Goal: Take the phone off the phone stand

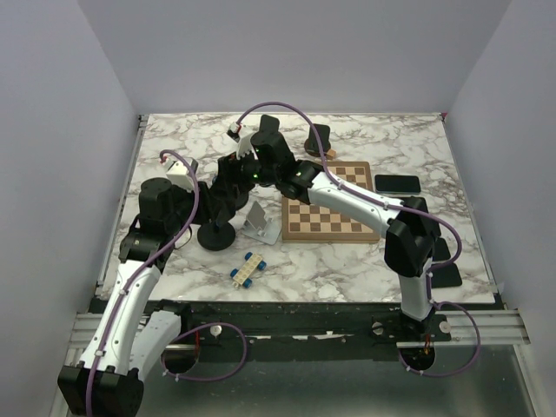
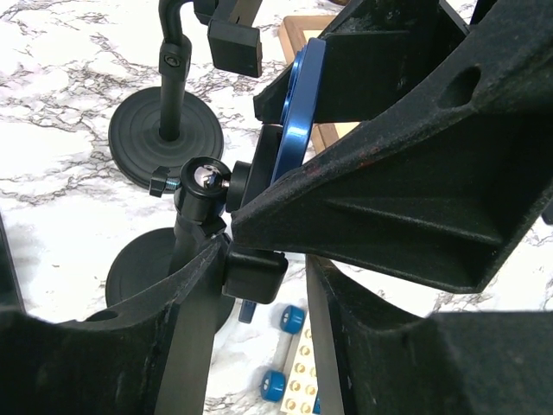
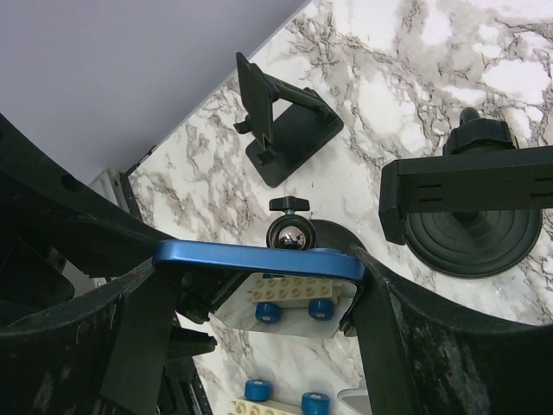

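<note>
The phone (image 3: pixel 259 257), blue-edged, sits on edge in the clamp of the black phone stand (image 1: pixel 215 235), just above its ball joint (image 3: pixel 289 232). My right gripper (image 3: pixel 259 285) is shut on the phone, one finger at each long side. In the top view it (image 1: pixel 252 169) reaches across from the right. My left gripper (image 2: pixel 263 285) is partly open round the stand's neck and lower clamp block (image 2: pixel 255 272), with its left finger (image 2: pixel 186 320) against the stem. The phone's blue edge (image 2: pixel 298 112) stands above it.
A second round-based stand (image 2: pixel 164 138) stands behind, and a folding black stand (image 3: pixel 285 121) further back. A silver stand (image 1: pixel 260 224), a toy brick car (image 1: pixel 248 268), a chessboard (image 1: pixel 330 204) and a spare phone (image 1: pixel 397 183) lie to the right.
</note>
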`<act>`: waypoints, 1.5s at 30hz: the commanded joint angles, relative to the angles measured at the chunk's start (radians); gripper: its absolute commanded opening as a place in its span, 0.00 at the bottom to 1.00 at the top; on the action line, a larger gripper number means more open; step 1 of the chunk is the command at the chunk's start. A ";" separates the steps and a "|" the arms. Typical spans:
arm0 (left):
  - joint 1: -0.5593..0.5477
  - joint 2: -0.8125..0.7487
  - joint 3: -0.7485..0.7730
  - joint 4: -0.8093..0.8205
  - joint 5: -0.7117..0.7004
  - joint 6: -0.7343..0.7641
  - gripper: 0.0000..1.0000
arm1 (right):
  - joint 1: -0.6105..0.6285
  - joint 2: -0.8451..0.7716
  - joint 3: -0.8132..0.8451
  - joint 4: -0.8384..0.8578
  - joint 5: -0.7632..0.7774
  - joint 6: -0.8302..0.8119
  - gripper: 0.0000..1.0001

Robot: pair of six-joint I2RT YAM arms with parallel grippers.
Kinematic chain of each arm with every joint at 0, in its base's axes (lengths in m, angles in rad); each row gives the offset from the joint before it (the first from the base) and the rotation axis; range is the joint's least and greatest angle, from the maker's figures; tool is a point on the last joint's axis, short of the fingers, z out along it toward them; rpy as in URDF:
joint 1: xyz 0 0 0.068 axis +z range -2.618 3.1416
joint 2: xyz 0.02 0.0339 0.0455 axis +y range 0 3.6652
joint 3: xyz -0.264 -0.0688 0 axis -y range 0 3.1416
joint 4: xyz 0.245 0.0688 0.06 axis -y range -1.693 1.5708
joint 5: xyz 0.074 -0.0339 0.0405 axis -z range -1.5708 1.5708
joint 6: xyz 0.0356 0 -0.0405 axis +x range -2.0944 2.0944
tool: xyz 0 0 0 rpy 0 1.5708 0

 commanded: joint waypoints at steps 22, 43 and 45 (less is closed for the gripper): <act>-0.007 -0.007 -0.026 0.048 0.064 0.014 0.10 | 0.035 -0.088 -0.074 0.074 0.112 0.091 0.48; -0.007 -0.011 -0.029 0.057 0.070 0.011 0.09 | 0.162 -0.103 -0.112 0.038 0.538 0.101 0.88; -0.007 -0.012 -0.029 0.058 0.069 0.009 0.09 | 0.177 -0.095 -0.088 0.014 0.584 0.096 0.90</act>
